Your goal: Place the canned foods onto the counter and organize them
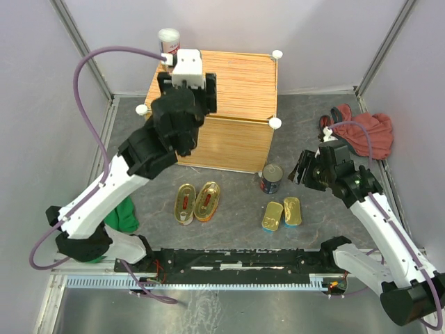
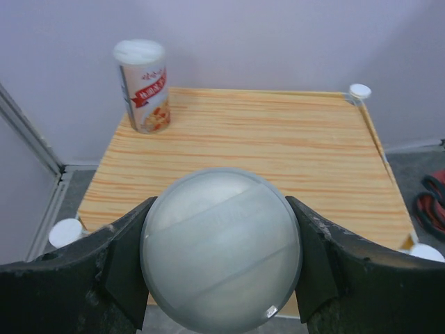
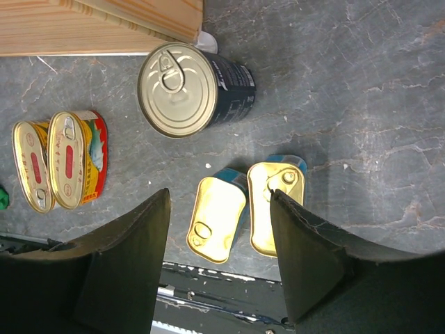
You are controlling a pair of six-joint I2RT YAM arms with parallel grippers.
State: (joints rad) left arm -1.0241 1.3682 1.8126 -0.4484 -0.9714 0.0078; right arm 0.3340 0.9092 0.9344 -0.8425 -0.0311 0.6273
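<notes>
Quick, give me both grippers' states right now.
Left gripper: closed on a white-lidded can.
Right gripper: open, holding nothing.

Matt light wood grain on the bench (image 2: pixel 278 139); glossy gold metal on the oval tins (image 3: pixel 69 167) and rectangular tins (image 3: pixel 215 219); smooth, cloudy plastic lid (image 2: pixel 221 247) between matt black fingers (image 2: pixel 122 268); soft, crumpled red cloth (image 1: pixel 368 132)

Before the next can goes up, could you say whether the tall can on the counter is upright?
Upright: the tall can stands on its base on the counter, white lid uppermost.
</notes>
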